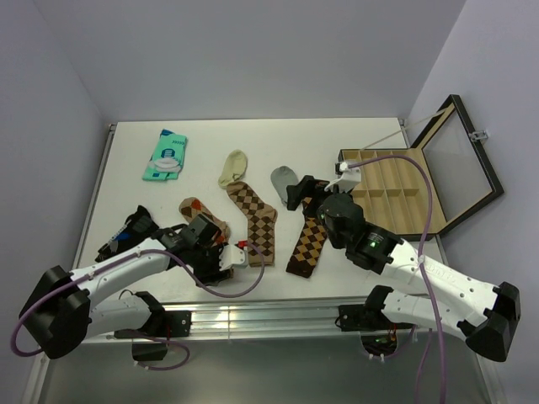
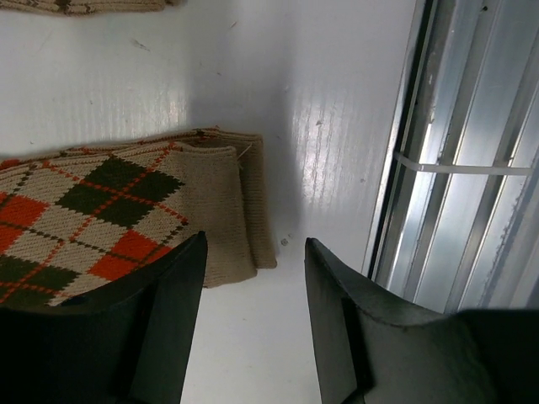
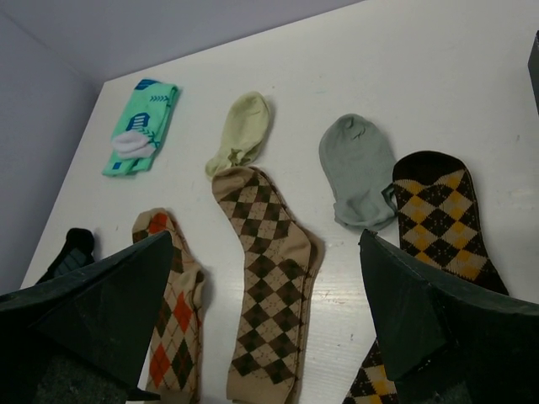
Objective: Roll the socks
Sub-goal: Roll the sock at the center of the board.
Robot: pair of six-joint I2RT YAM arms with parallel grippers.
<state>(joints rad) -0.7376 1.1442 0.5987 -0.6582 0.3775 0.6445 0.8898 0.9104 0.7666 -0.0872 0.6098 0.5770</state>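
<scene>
Three socks (image 1: 255,220) lie parallel, toes far from the arms; the cuff of the red-orange sock (image 2: 118,210) lies just beside the left gripper (image 2: 253,252), its jaws parted and empty. The right gripper (image 3: 265,240) hangs wide open, farther off.

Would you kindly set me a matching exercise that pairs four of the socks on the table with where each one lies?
Socks
1. red-orange diamond sock
2. tan sock with dark brown diamonds
3. dark brown sock with tan diamonds
4. mint-green sock

Places
A. far left part of the table
B. toe next to the pale yellow sock
C. toe against the grey sock
D. cuff end just ahead of the left tool

Pairs: 1-D, 2-B, 3-C, 4-A
</scene>
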